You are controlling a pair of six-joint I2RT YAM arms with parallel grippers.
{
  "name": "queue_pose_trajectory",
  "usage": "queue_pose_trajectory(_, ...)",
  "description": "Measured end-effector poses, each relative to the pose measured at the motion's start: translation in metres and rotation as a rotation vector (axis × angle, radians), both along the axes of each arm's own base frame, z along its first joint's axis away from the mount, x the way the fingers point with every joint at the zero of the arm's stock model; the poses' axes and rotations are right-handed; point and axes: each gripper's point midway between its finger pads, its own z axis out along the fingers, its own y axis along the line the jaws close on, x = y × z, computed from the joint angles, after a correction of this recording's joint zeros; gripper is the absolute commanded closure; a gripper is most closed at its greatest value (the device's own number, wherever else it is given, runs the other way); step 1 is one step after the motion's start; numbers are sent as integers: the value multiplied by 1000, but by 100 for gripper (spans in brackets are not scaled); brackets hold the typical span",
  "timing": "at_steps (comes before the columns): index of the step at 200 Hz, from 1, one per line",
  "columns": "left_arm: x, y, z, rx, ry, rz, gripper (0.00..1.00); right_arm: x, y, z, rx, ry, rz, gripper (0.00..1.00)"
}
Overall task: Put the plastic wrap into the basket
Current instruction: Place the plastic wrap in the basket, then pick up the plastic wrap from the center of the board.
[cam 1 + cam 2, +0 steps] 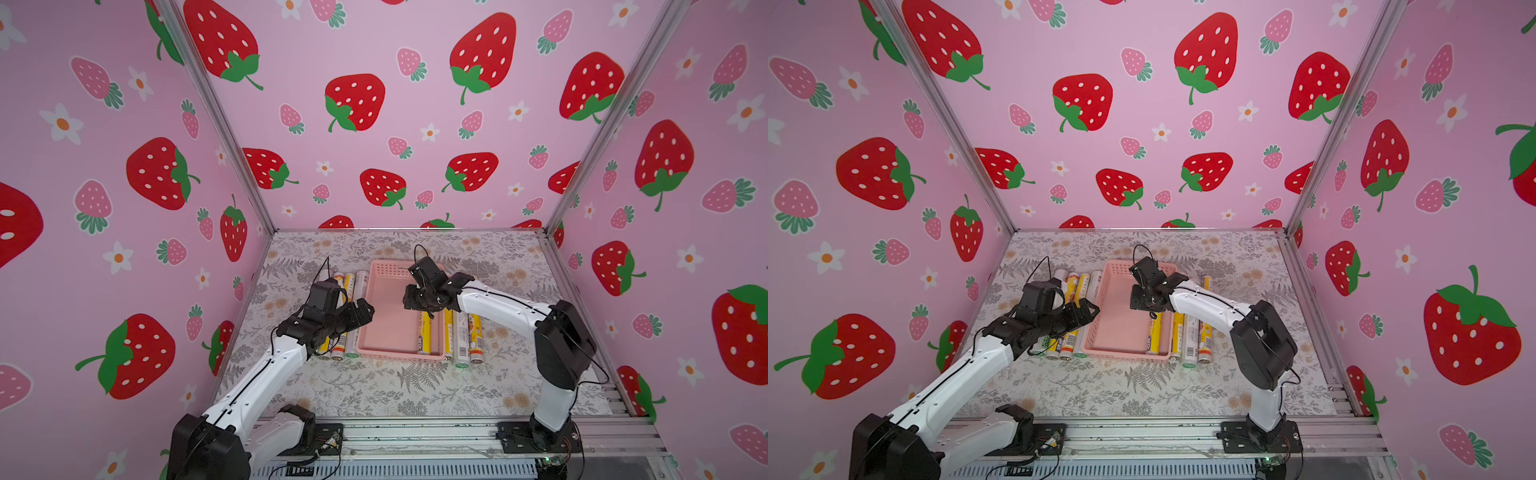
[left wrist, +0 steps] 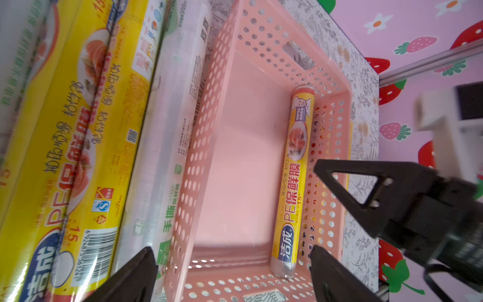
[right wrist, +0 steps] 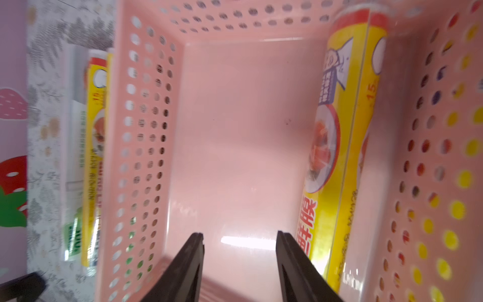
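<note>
The pink basket (image 1: 399, 355) (image 1: 1121, 354) stands mid-table. One yellow roll of plastic wrap (image 1: 424, 337) (image 1: 1154, 338) (image 2: 295, 183) (image 3: 339, 157) lies inside it, along its right wall. Several more rolls (image 1: 349, 286) (image 2: 78, 157) lie side by side just left of the basket. Three rolls (image 1: 462, 340) (image 1: 1190, 336) lie just right of it. My left gripper (image 1: 365, 311) (image 2: 232, 258) is open and empty, above the basket's left wall (image 2: 201, 146) and the nearest white roll (image 2: 167, 130). My right gripper (image 1: 406, 301) (image 3: 239, 235) hovers over the basket floor beside the yellow roll, jaws apart with nothing between them.
Floral cloth (image 1: 374, 399) covers the table. Strawberry-print walls (image 1: 124, 249) close in the left, back and right sides. An aluminium rail with both arm bases (image 1: 415, 436) runs along the front. My two arms reach in from either side of the basket.
</note>
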Motion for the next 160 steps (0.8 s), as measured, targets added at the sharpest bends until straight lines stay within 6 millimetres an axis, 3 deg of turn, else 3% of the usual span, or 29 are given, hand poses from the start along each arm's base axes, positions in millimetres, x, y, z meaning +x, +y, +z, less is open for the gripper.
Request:
queue_pose_trajectory(22,-1,-20,0,0,8,-55,6,-12,-23,47,26,-102,-16,49)
queue_pose_trajectory(29,0,-27,1,-1,7,-74,8,-17,-34,58,29,-129,-29,44)
queue_pose_trajectory(52,1,-55,5,-17,-2,-135,10,-31,-81,72,-11,-172,-99,43)
queue_pose_trajectory(73,5,-79,3,-29,1,-174,10,-43,-131,52,-93,-140,-188,40)
queue_pose_trajectory(106,5,-101,-12,-22,33,-203,10,-69,-200,-9,-215,11,-302,39)
queue_pose_trajectory(127,6,-109,-17,-11,42,-199,10,-83,-214,-35,-238,96,-315,39)
queue_pose_trajectory(160,6,-117,-21,9,30,-187,10,-83,-208,-44,-226,125,-291,40)
